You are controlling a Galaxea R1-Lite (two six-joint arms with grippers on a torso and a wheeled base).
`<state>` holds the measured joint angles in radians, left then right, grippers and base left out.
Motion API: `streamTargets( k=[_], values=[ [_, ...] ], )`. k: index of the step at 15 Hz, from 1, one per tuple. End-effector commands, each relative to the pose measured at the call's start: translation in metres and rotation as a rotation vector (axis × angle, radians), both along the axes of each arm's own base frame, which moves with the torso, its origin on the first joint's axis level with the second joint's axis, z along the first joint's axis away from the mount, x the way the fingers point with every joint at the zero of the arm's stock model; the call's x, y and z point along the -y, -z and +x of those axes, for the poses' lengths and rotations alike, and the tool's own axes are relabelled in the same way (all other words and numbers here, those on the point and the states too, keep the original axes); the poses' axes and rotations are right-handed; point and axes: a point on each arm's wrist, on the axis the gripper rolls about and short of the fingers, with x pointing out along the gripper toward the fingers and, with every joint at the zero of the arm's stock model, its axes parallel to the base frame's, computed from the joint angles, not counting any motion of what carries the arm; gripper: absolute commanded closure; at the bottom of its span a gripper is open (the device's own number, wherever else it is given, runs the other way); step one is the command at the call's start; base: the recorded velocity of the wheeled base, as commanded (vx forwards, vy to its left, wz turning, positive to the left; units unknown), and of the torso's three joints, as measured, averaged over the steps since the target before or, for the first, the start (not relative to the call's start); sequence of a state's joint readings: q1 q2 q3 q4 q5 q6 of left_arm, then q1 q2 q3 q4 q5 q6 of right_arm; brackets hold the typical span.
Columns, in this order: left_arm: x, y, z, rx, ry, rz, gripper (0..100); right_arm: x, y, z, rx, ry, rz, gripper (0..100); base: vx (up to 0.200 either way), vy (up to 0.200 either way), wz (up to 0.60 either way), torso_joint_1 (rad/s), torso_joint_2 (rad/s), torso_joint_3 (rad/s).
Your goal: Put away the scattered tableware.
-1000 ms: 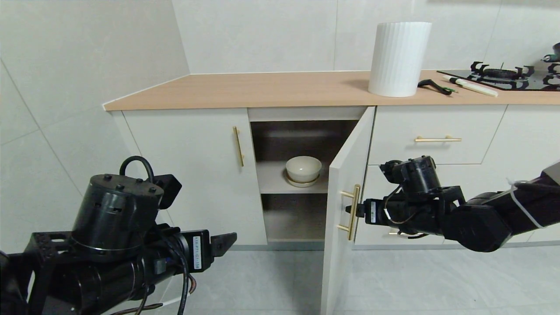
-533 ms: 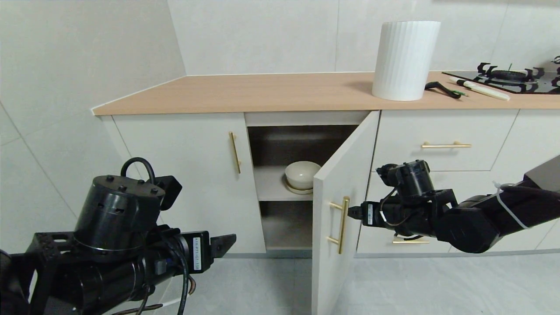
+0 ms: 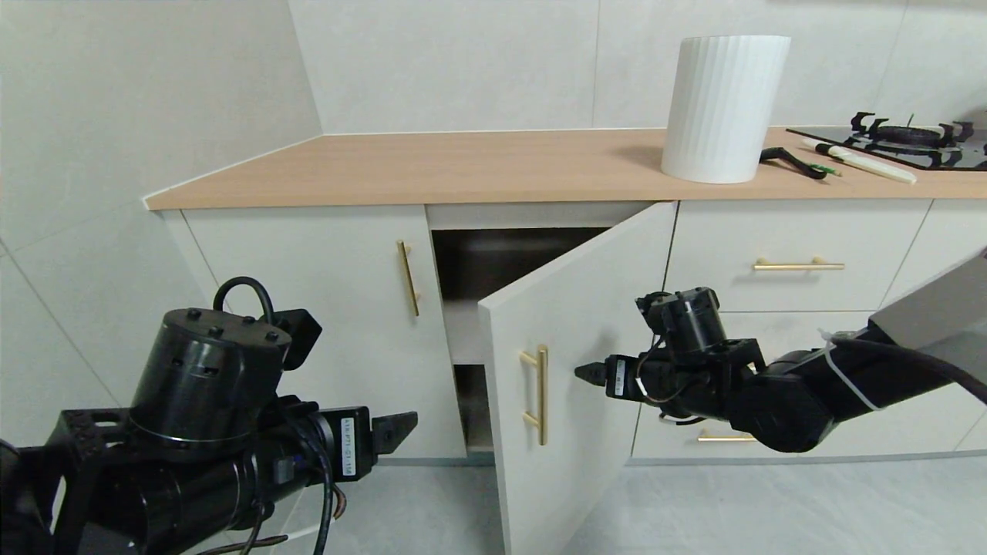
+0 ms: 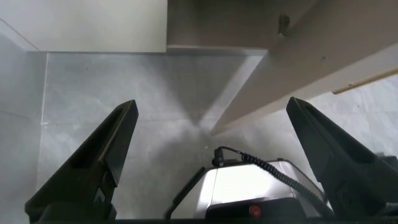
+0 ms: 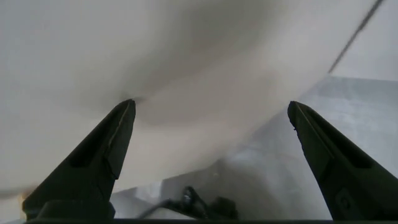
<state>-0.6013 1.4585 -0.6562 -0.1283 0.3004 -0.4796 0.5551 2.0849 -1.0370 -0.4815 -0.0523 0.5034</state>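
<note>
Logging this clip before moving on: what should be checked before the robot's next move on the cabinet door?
1. Cabinet door shut: not ok, it stands ajar.
2. Right claw on the door face, beside the gold handle: contact cannot tell.
3. Right claw empty: ok, open, nothing between its fingers.
4. Left claw clear of the door's swing: ok, open, low, apart from the door.
5. Contents of the shelf seated: cannot tell, the door hides them.

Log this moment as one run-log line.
cabinet door: ajar | right pincer: open, at door face beside handle | left pincer: open, low, empty
</note>
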Motion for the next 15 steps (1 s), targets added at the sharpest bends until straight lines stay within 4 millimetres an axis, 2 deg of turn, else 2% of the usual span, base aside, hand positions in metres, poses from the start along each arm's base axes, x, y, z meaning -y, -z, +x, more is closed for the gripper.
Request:
streamTargets(
  k=[1,3,4,9,11,15],
  values=[
    [0.000,-0.001,0.000,0.004,0.000,-0.003,0,-0.013,0.010,0.010,-0.004,-0.012,0.008,0,0.000,0.000,0.00,0.000,0.00,0.000],
    [0.000,-0.001,0.000,0.006,0.000,-0.004,0,-0.022,0.006,0.024,0.031,-0.014,0.030,0,0.000,0.000,0.00,0.000,0.00,0.000],
    [-0.001,-0.002,0.000,0.007,-0.002,-0.005,0,-0.033,0.006,0.041,0.063,-0.011,0.046,0,0.000,0.000,0.00,0.000,0.00,0.000],
    [-0.001,-0.001,0.001,0.004,-0.007,-0.003,0,-0.062,0.024,0.083,0.151,0.058,0.056,0,0.000,0.000,0.00,0.000,0.00,0.000],
    [-0.001,0.000,0.001,0.002,-0.007,-0.002,0,-0.066,0.031,0.092,0.175,0.111,0.051,0,0.000,0.000,0.00,0.000,0.00,0.000],
    [-0.001,-0.001,0.001,0.003,-0.007,-0.002,0,-0.065,0.031,0.109,0.188,0.203,0.131,0,0.000,0.000,0.00,0.000,0.00,0.000]
  ],
)
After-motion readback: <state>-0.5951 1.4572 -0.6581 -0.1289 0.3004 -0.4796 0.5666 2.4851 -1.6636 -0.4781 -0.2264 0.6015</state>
